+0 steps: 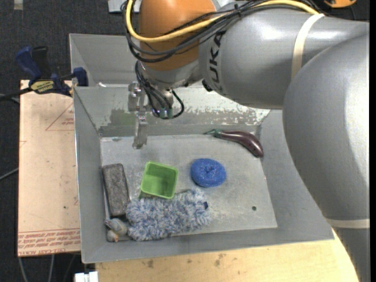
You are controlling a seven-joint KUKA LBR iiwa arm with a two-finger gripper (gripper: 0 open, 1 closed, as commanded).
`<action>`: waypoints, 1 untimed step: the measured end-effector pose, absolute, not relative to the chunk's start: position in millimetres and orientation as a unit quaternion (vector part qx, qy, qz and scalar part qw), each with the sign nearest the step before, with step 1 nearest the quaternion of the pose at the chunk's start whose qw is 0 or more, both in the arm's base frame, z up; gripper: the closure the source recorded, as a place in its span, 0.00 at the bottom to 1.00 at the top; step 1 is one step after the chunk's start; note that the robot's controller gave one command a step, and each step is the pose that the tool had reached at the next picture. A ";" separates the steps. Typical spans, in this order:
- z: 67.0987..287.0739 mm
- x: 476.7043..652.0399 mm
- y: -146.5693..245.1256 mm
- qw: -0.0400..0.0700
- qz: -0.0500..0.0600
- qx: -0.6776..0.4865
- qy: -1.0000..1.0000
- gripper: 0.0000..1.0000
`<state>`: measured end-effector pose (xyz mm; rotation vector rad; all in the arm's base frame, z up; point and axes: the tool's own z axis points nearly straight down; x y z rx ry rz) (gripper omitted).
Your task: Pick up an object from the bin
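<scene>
The nearest loose thing to the gripper (140, 143) is a small green square tub (159, 180). It sits open side up on the bin floor, toward the camera and slightly right of the gripper, and the two are apart. The gripper hangs straight down over a bare patch in the far left part of the grey metal bin (241, 192), close to the back wall. Its tip is near the floor. Whether it is spread or pressed together cannot be told, and it is touching none of the loose things.

The only readable writing is on the silver arm (270, 57): dark letters running down its side, showing "UKA" of the maker's name (214, 54).

Left of the green tub lies a grey rectangular block (116, 188), set lengthwise along the left wall. Just in front of the tub and touching it is a shaggy blue and white cloth (167, 215), which spreads along the near edge of the floor. A small grey lump (116, 230) sits at the cloth's left end, below the block. Right of the tub, just apart from it, is a round blue scrubber (208, 173). Further back and to the right, a dark purple toy aubergine (242, 140) lies near the back wall, well apart from the gripper.

Above the gripper, the wrist carries a rounded orange cover (176, 19), with black and yellow cables (144, 37) looped around it.
</scene>
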<state>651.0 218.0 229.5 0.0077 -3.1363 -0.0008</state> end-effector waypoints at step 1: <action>235.0 651.9 216.7 -0.001 -0.001 0.001 -1.000 0.00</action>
